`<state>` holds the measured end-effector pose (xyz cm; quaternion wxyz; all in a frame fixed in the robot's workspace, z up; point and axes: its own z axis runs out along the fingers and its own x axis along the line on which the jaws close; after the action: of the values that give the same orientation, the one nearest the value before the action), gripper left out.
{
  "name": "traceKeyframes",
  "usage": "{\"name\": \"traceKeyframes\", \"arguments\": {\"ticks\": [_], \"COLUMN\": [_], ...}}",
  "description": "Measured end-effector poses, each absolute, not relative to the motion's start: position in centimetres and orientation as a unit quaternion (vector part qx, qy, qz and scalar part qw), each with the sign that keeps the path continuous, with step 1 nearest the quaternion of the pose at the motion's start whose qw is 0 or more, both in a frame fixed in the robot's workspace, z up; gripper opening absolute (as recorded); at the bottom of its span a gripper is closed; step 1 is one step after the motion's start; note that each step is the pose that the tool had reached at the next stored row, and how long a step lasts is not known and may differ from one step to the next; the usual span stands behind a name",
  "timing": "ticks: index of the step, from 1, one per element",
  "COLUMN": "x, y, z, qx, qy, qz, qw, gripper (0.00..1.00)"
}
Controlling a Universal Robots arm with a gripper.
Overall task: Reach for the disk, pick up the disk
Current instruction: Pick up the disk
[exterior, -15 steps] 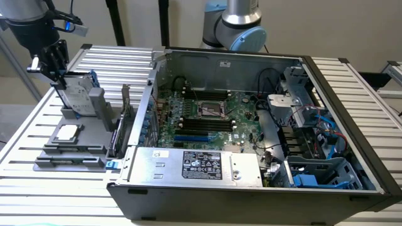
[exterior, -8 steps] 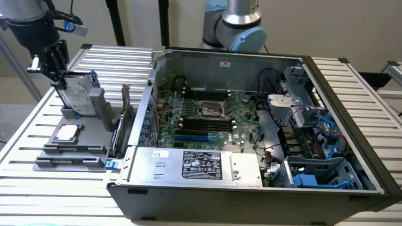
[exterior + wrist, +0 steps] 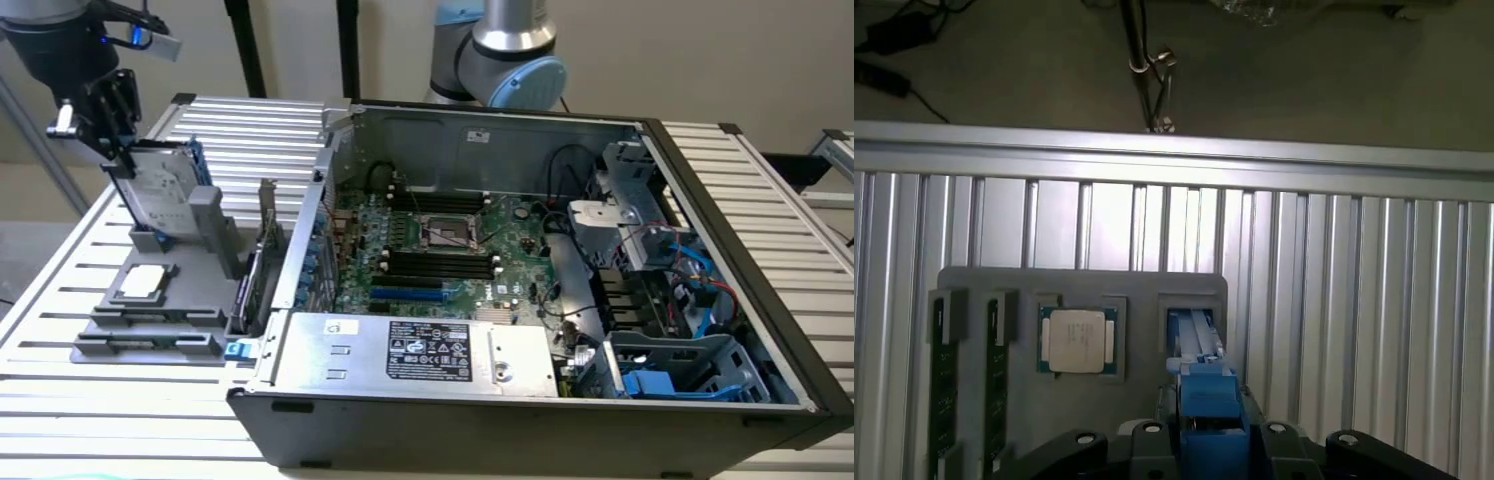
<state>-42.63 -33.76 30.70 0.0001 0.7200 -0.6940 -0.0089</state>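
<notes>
The disk stands on edge in a slot of the grey holder at the exterior view's left, its silver face with the white label showing and its blue carrier along the rim. My gripper hangs straight down onto the disk's top edge. In the wrist view the blue carrier of the disk rises from the holder's slot right up to the gripper, with the black gripper body on both sides of it. The disk's lower end still sits in the holder.
A square silver processor chip lies in the holder beside the disk. The open computer case, with its power-supply box, stands to the exterior view's right. A second arm stands behind the case. All of it rests on a ribbed metal table.
</notes>
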Motion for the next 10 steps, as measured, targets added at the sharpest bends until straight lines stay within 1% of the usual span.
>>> {"name": "traceKeyframes", "arguments": {"ticks": [10], "x": [-42.6], "y": [-33.8], "z": [35.3], "qx": [0.72], "qy": [-0.694], "qz": [-0.009], "qw": [0.0], "gripper": [0.33]}}
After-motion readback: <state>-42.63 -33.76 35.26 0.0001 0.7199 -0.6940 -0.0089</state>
